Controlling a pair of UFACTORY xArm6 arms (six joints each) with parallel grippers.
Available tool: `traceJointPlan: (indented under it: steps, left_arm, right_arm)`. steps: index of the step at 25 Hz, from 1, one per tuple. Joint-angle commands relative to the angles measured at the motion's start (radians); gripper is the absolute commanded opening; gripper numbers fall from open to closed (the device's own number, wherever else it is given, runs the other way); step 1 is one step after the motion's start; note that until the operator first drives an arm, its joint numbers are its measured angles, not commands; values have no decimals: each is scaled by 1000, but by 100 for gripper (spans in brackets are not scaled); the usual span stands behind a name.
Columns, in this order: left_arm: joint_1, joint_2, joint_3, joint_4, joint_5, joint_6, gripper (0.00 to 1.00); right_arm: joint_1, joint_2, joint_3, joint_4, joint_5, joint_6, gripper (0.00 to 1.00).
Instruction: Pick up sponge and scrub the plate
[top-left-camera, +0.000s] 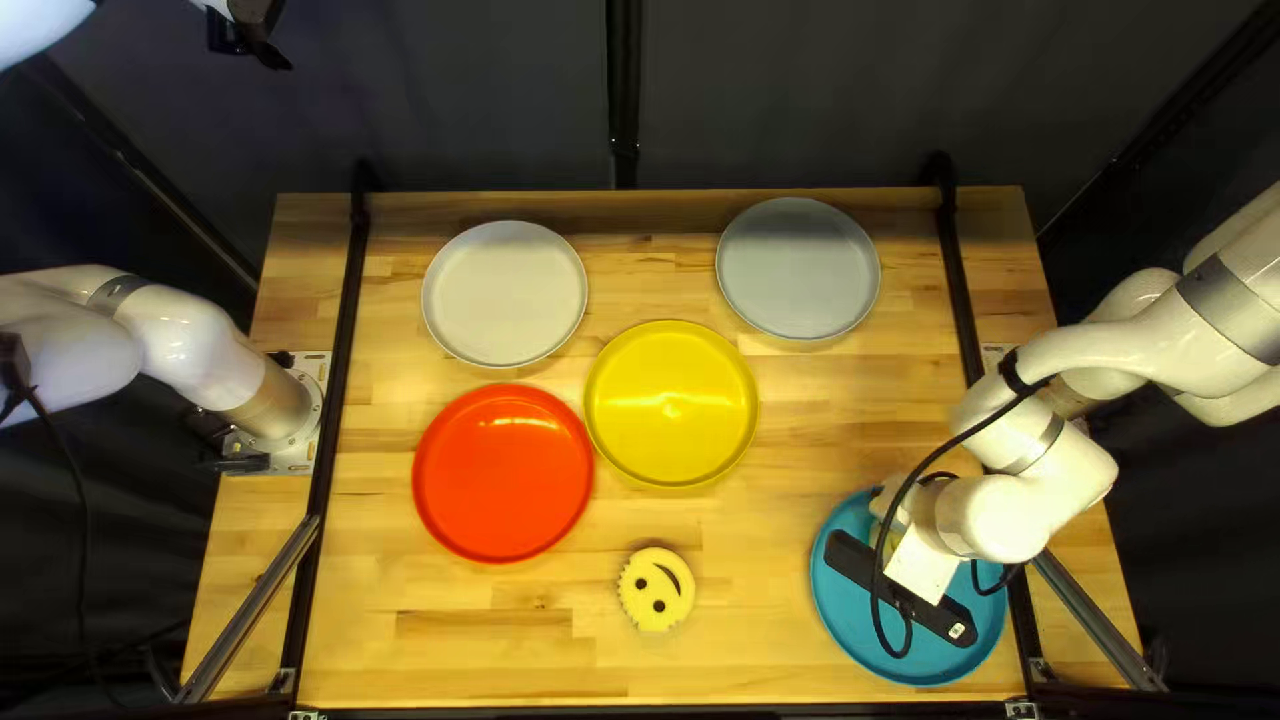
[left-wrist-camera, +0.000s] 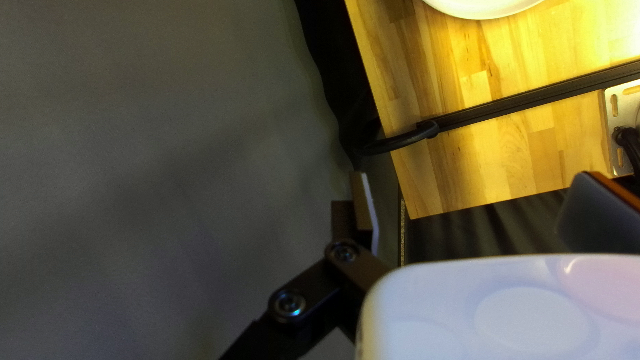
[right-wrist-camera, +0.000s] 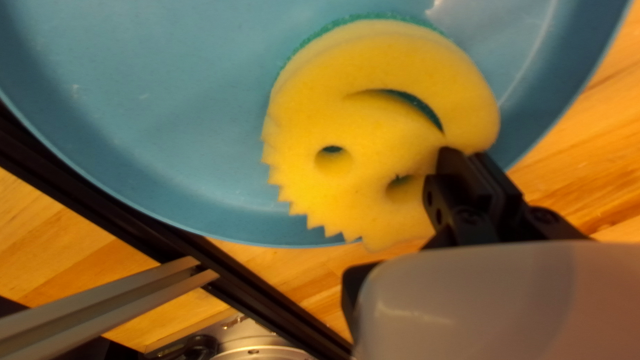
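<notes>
Crossing the top left view's right side, my right arm point(top-left-camera: 1010, 523) is nearer, above the blue plate point(top-left-camera: 840, 614); a spare sponge point(top-left-camera: 640, 594) lies well apart on the bench point(top-left-camera: 534, 660). The left wrist view leaves my left jaws' state unclear. In the right wrist view, my right jaws pinch the round sponge point(right-wrist-camera: 373, 130) by its edge; it has no long axis and juts ahead over the plate, green side toward it, seemingly ready to scrub.

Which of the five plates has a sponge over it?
The blue plate, at the right of the top left view: a yellow sponge with green backing overlaps it. The white plate, gray plate, yellow plate and red plate have none.
</notes>
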Motion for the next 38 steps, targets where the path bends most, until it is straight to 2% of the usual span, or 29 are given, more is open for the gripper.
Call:
traceJointPlan:
  steps: [1, 27, 33, 38]
  left_arm:
    - [0, 0, 0, 0, 0, 0, 100]
    - [0, 0, 0, 0, 0, 0, 100]
    - [0, 0, 0, 0, 0, 0, 100]
    - [0, 0, 0, 0, 0, 0, 100]
  right_arm:
    - [-35, 18, -38, -14, 13, -31, 0]
    - [-38, 9, -43, -19, 19, -33, 0]
    - [-22, -5, 32, -24, -55, -8, 0]
    - [4, -46, 66, -1, -46, -4, 0]
